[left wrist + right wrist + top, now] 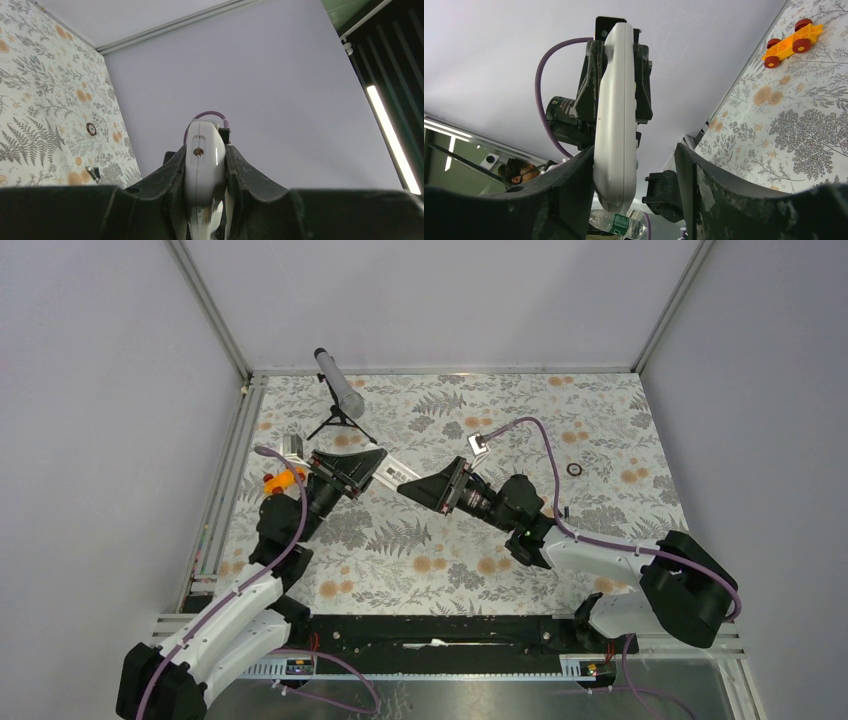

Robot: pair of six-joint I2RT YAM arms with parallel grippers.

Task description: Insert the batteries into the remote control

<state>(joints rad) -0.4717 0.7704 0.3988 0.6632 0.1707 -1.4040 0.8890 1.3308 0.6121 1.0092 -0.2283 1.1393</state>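
The white remote control (pixel 393 472) is held in the air between my two grippers. My left gripper (pixel 368 468) is shut on it; in the left wrist view the remote (pixel 202 160) is clamped edge-on between both fingers of that gripper (pixel 205 167). My right gripper (pixel 412 487) is open around the remote's free end (pixel 615 125); the remote lies against its left finger (pixel 569 185), with a gap to the other finger. A small dark slim piece (pixel 93 173), possibly a battery, lies on the cloth near the right arm (pixel 563 511). Another such piece lies right beside it.
A thin black ring (pixel 574 469) lies at the right of the patterned cloth (pixel 600 420); it also shows in the left wrist view (pixel 91 129). An orange toy car (pixel 283 480) sits by the left arm. A grey tube on a black tripod (pixel 340 388) stands at the back left.
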